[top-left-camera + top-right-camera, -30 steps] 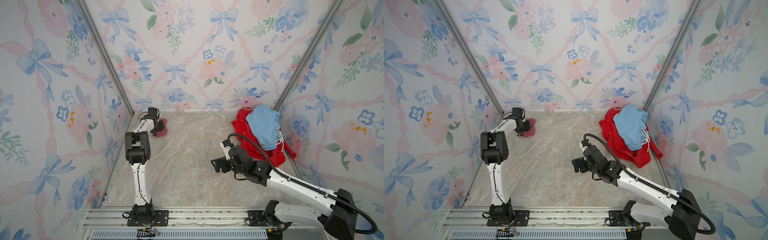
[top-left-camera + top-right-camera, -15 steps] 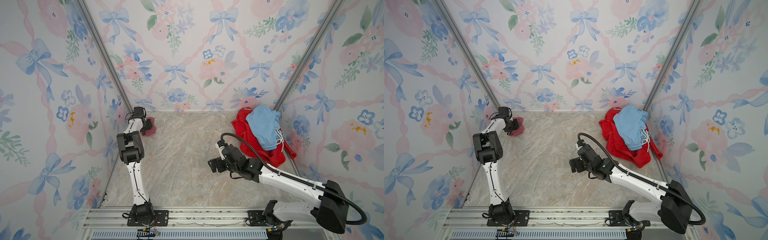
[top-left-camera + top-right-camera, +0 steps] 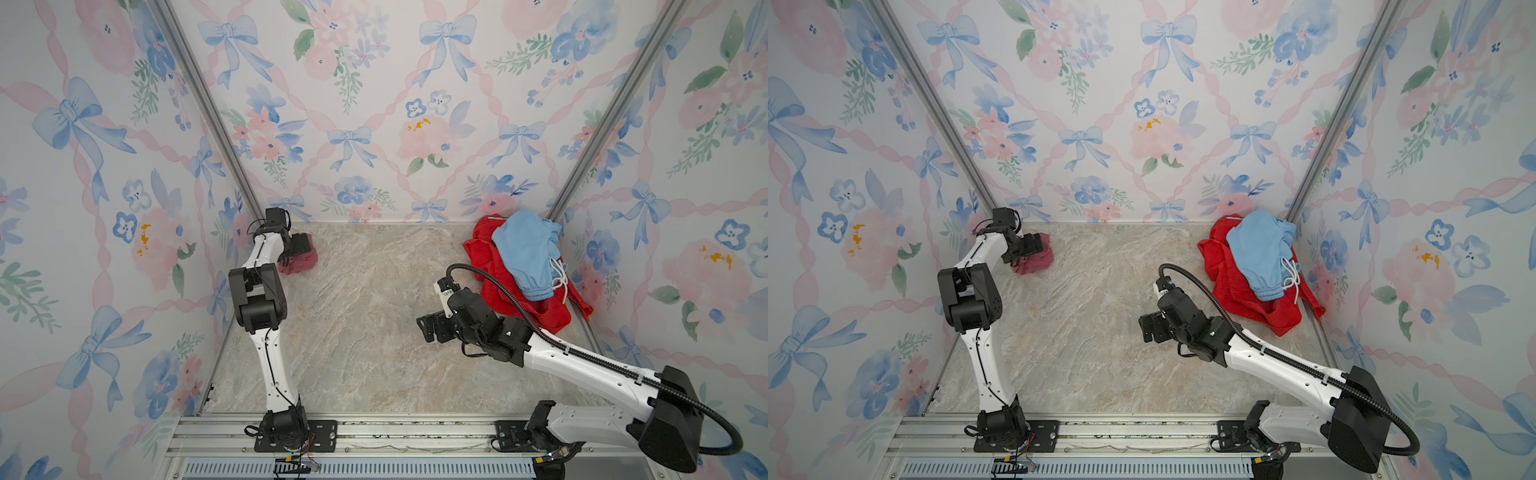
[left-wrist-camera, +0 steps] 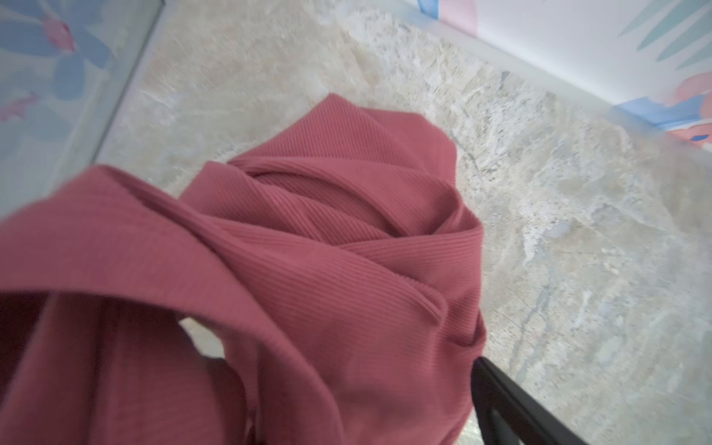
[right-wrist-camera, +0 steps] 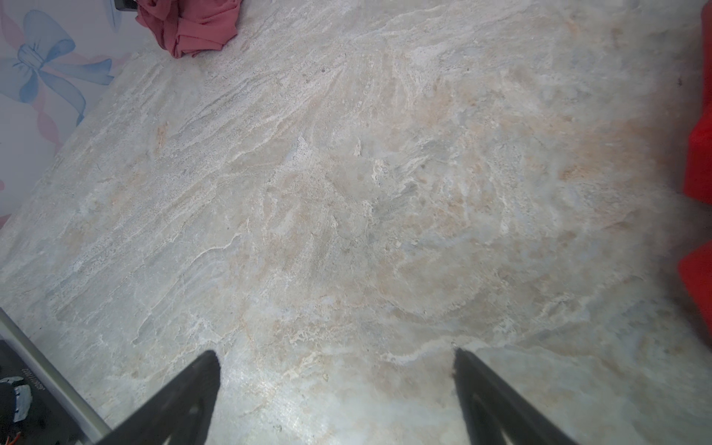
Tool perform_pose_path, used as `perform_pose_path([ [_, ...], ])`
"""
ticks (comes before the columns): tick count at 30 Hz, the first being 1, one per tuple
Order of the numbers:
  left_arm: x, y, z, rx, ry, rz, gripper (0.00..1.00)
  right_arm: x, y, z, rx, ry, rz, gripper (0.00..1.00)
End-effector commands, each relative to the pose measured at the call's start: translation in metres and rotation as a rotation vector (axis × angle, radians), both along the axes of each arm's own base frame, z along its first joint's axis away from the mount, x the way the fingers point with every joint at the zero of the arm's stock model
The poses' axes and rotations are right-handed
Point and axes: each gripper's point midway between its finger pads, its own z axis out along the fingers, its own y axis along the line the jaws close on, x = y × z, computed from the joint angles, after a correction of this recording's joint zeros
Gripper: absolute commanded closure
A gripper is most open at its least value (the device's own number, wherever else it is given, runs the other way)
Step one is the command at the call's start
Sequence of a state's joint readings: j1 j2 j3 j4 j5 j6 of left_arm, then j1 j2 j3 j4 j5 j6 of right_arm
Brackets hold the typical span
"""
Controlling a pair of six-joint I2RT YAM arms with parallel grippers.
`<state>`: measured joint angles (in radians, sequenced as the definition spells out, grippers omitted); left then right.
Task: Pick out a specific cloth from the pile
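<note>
Far back left, the cloth [image 3: 306, 266], bunched; long axis unclear.

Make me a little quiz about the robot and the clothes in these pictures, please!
1. True or false: the dusty-rose cloth lies on top of the pile.
2. Pick one. The right hand is: A) open above the bare table; B) shut on the dusty-rose cloth; C) shut on the pile.
3. Fill in: on top of the bright red cloth lie the light blue ____.

Key:
1. False. It lies far from the pile, in the far left corner in both top views, by the left hand.
2. A.
3. shorts.
</note>
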<state>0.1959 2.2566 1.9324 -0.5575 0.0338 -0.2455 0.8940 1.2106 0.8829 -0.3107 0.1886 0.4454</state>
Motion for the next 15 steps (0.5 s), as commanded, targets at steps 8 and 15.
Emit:
perform_pose_path([
  [8, -0.009, -0.01, 0.091, 0.007, -0.163, 0.008, 0.02, -0.005, -0.022, 0.013, -0.02, -0.05, -0.049, 0.03],
  [15, -0.033, -0.018, 0.103, 0.0, -0.201, 0.004, 0.02, 0.007, -0.066, 0.024, 0.003, -0.067, -0.124, 0.03],
])
